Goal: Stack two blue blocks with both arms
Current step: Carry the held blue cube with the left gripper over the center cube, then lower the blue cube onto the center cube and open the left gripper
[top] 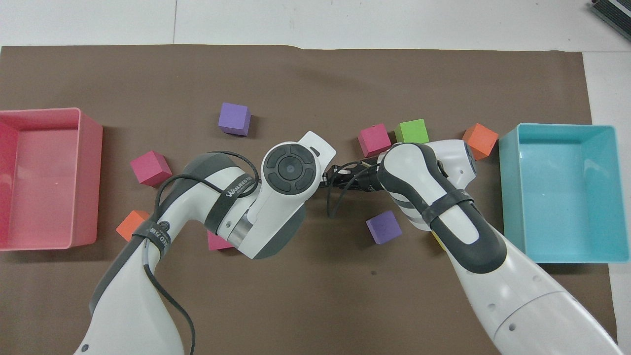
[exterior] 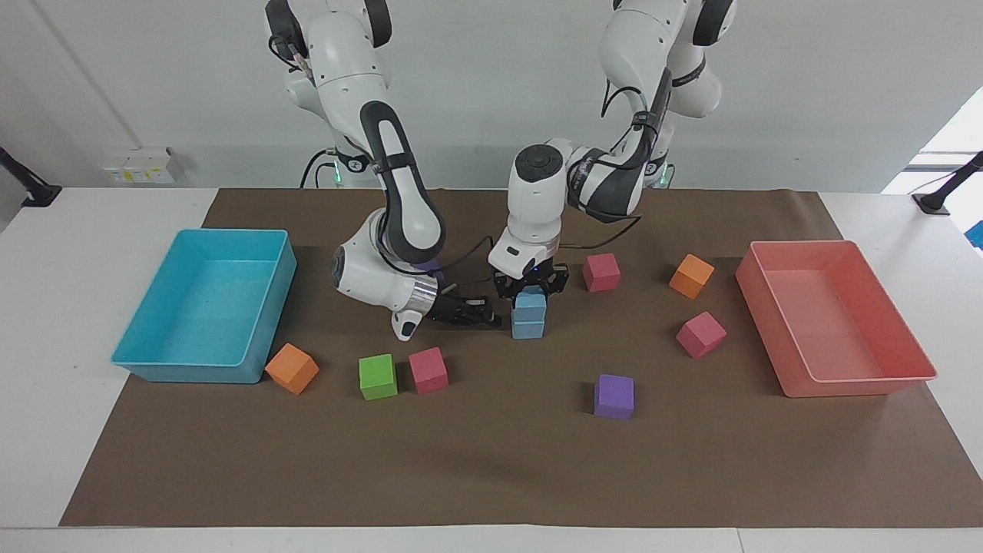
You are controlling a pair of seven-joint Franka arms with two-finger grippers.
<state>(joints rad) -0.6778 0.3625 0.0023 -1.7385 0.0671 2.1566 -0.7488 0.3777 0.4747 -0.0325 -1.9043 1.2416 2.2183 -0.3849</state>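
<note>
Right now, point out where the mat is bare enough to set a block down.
Free: the mat past the purple cube, away from the robots; also between that cube and the pink tray. Crowded: around the blue stack, where both hands meet.

One camera sits high across the white tabletop [exterior: 100, 230], facing the two white jointed arms at twelve o'clock. The other hangs steeply above the arms' own end, looking forward, arms entering from six o'clock. Both share the brown paper mat [exterior: 491, 461] [top: 315, 74], half a turn apart.
</note>
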